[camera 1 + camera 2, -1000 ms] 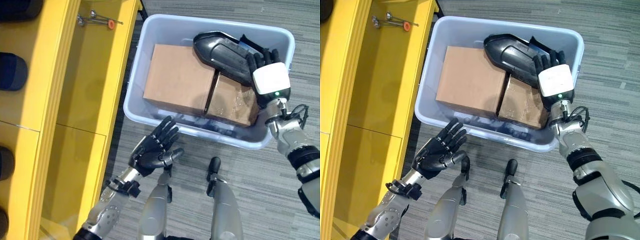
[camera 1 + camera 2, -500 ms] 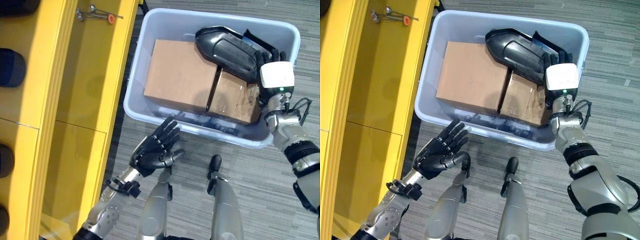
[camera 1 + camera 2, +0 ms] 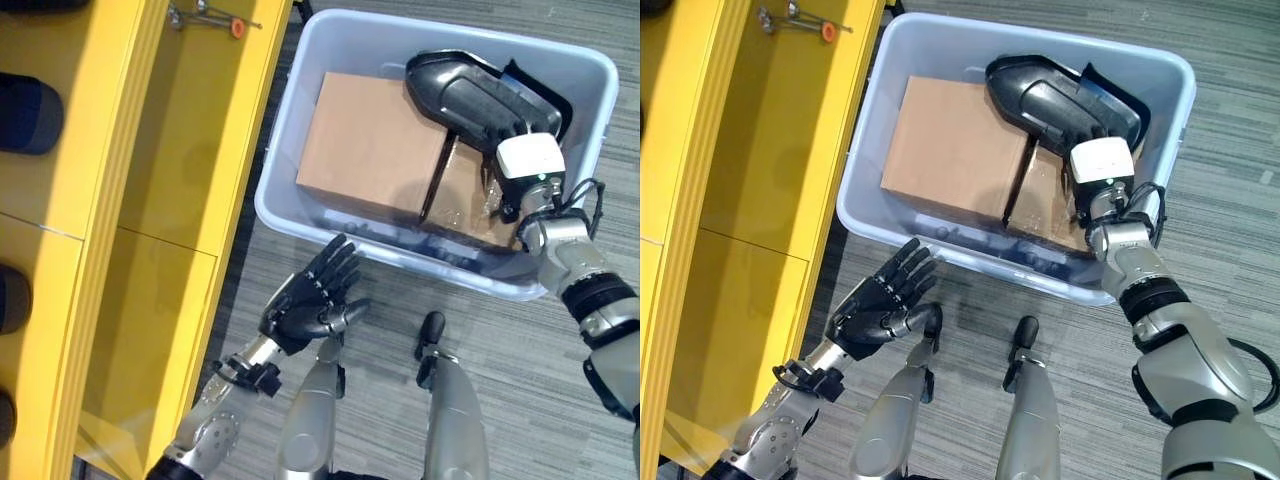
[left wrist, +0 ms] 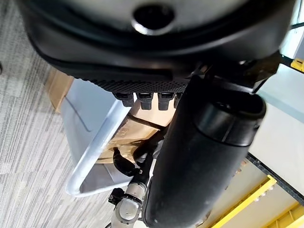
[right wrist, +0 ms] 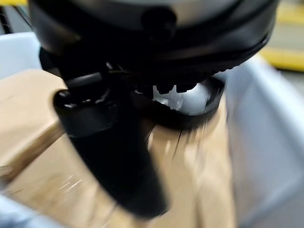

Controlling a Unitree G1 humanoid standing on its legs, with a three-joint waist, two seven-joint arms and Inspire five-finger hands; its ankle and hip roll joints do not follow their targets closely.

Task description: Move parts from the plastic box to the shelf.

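In the plastic box [image 3: 300, 140], the black moulded part [image 3: 470, 95] lies just beyond the right hand [image 3: 525, 165], grip unclear; the left hand [image 3: 305, 300] hangs open outside.

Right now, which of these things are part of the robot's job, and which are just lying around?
Part of the job:
plastic box
black part
large cardboard box
small cardboard box
yellow shelf
right robot hand
left robot hand

Just lying about:
metal tool with an orange tip
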